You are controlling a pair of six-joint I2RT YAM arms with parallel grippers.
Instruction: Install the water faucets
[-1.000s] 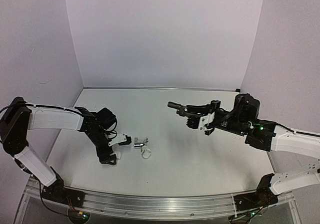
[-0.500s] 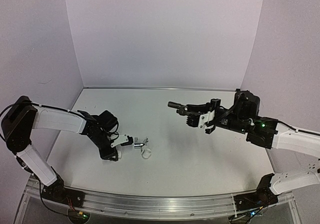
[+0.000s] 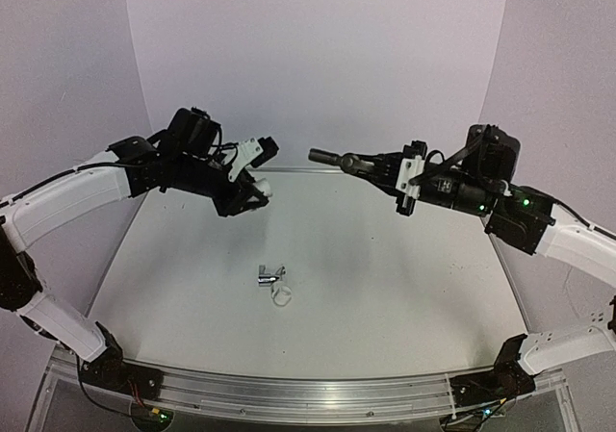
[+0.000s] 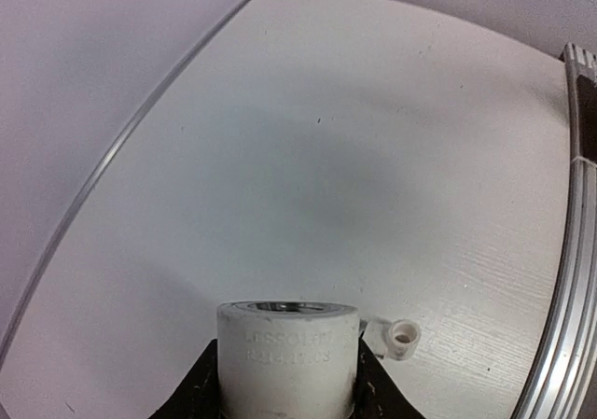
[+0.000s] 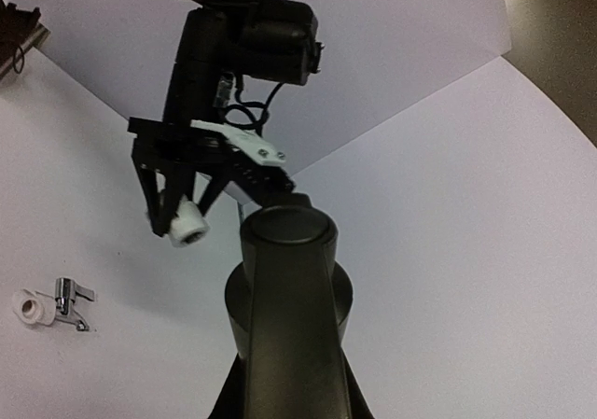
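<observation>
**Black faucet and fitting both gripped in the air, not yet joined**

The left gripper (image 3: 253, 183) is clenched on the white elbow fitting (image 4: 287, 356). In the right wrist view one open mouth of the fitting is turned toward the right arm. The right gripper (image 3: 383, 169) is clamped on the matte black faucet (image 3: 332, 157). This faucet is pointed toward the fitting at about the same height, but it is well apart from it. The chrome faucet (image 3: 269, 276) lies on the table (image 3: 414, 288), below the fitting and nearer to the arm bases. The other white fitting (image 3: 282, 297) is just beside it.

One faucet is judged to be picked up and lined up roughly. The joining itself is not begun: the stem is yet to be brought to the fitting's mouth and screwed in. The chrome faucet is untouched.

The narrow end of the black faucet faces the fitting. The right fingers are cut off in their own wrist view. The embossed letters on the fitting cannot be read.
</observation>
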